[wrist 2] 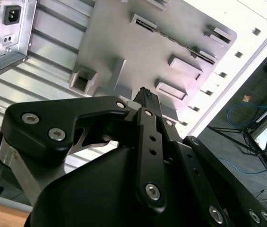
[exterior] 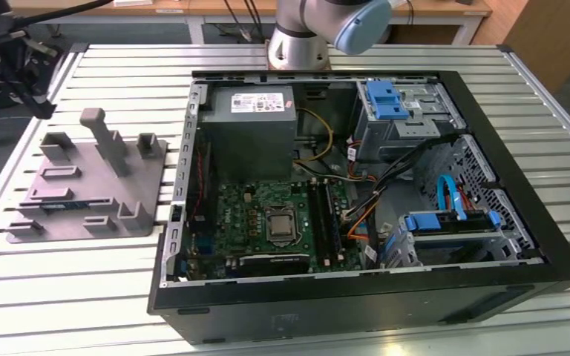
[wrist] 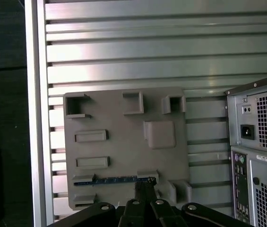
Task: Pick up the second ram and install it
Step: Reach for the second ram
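Where the second ram lies: the second ram [wrist: 112,180] rests in a slot of the grey fixture [wrist: 124,146], near one border of it. The fixture stands on the slatted desk [wrist: 124,47], just beside the open computer case [exterior: 364,185].
Pincer: the pincer [wrist: 145,183] hangs above the fixture and touches nothing. Its jaws are drawn together and there is nothing between them.
Direction from pincer to ram: in the first wrist view the fingertips come over one end of the strip. From there the strip runs away from the case side.
Long axis: the strip is parallel to the fixture's border. The jaws seem to close along this line and not across it, as far as I can judge.
Arm: there is one arm only. Its base [exterior: 305,37] stands at the far side of the case in the exterior view.
State of work: the ram is not yet lifted. The motherboard [exterior: 265,222] lies open inside the case.
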Tool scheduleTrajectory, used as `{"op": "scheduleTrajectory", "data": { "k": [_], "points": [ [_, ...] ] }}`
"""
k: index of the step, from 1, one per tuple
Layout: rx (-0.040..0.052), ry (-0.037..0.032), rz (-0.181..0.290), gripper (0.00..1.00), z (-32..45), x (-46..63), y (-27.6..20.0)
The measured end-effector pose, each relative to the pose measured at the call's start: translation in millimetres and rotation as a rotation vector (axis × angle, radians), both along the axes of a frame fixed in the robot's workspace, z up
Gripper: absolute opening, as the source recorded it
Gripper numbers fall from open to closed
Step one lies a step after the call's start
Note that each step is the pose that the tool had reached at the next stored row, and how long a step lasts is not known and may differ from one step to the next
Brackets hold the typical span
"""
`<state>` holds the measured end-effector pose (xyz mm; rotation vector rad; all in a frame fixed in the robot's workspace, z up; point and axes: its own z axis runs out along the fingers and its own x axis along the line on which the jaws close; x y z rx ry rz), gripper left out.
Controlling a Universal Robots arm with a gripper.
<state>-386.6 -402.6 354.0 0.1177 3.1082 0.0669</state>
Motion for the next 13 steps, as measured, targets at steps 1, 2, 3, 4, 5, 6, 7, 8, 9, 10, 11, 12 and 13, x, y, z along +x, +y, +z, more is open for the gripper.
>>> {"op": "scheduleTrajectory", "data": {
  "k": [1,2,3,4,5,6,7,8,9,10,11,12,13],
  "points": [
    [0.0,0.0,0.0,0.1,-0.4,-0.9,-0.1],
    [0.0,-0.0001,0.0,0.1,-0.8,-2.0,-0.3],
    [0.0,-0.0001,0.0,0.1,-1.3,-3.2,-0.5],
    [0.0,0.0,0.0,0.1,-1.8,-4.4,-0.7],
    [0.0,0.0,0.0,0.1,-2.4,-5.7,-1.0],
    [0.0001,-0.0001,0.0,0.1,-3.1,-7.2,-1.3],
    [0.0,0.0,0.0,0.1,-3.7,-8.7,-1.6],
    [0.0,0.0001,0.0,0.1,-4.2,-10.2,-1.8],
    [0.0,0.0001,0.0,0.1,-4.7,-11.7,-2.1],
    [0.0,0.0001,0.0,0.1,-5.2,-13.1,-2.3],
    [0.0,0.0,0.0,0.1,-5.7,-14.4,-2.4],
    [0.0,0.0,0.0,0.1,-6.1,-15.7,-2.6],
    [0.0,0.0,0.0,0.1,-6.6,-17.1,-2.7]
  ]
}}
